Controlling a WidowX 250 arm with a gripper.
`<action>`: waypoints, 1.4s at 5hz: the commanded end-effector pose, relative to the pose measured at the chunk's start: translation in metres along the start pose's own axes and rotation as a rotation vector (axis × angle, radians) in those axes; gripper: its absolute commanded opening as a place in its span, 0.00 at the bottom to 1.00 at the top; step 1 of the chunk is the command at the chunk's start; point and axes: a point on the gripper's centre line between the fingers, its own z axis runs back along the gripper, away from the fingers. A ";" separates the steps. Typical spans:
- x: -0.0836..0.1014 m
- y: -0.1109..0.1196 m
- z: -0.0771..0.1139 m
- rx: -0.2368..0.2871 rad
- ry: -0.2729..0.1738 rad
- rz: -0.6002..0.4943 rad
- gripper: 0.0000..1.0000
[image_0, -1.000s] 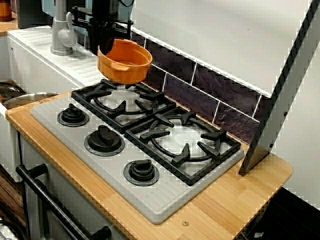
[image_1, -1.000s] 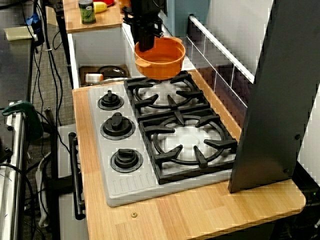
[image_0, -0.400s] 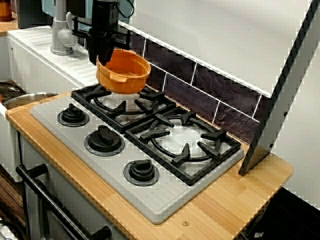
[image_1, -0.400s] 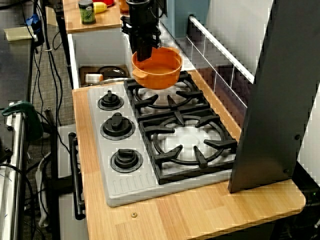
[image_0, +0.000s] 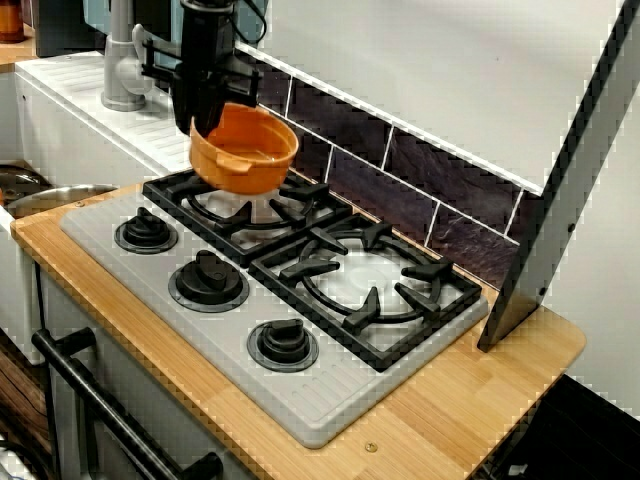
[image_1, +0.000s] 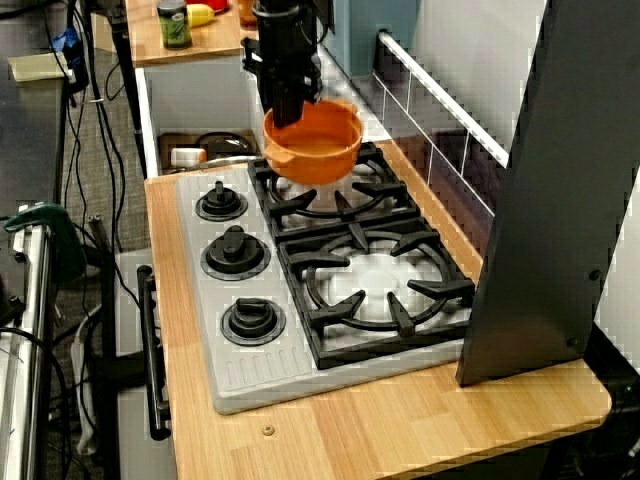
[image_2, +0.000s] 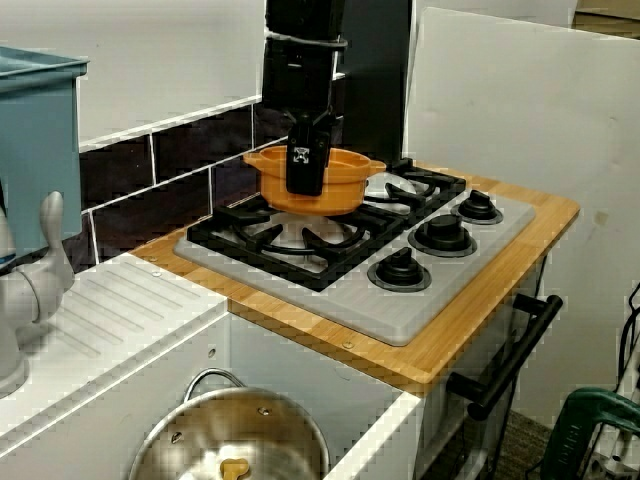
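An orange pot (image_0: 252, 157) with small side handles hangs just above the stove's far-left burner grate (image_0: 245, 208), tilted a little. My black gripper (image_0: 205, 122) comes down from above and is shut on the pot's rim at the side nearest the sink. In the view from above, the pot (image_1: 322, 150) sits over that same grate (image_1: 335, 198), with the gripper (image_1: 285, 112) on its far-left rim. From the sink side, one finger (image_2: 305, 165) lies against the outside wall of the pot (image_2: 345, 188). The pot looks empty.
A second burner grate (image_0: 368, 280) lies to the right, and three black knobs (image_0: 208, 278) line the stove's front. A grey faucet (image_0: 122, 62) and white drainboard stand behind, a steel pot (image_2: 235, 452) sits in the sink, and a dark slanted panel (image_0: 560, 200) leans at the right.
The gripper has carried the orange pot down and slightly toward the stove's front, from beside the backsplash to just over the far-left grate. Its grip has not changed.
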 end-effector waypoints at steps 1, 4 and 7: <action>-0.003 0.006 0.008 0.016 -0.019 -0.008 1.00; -0.003 0.007 0.011 0.011 -0.018 -0.014 1.00; -0.010 0.010 0.048 -0.038 -0.068 -0.038 1.00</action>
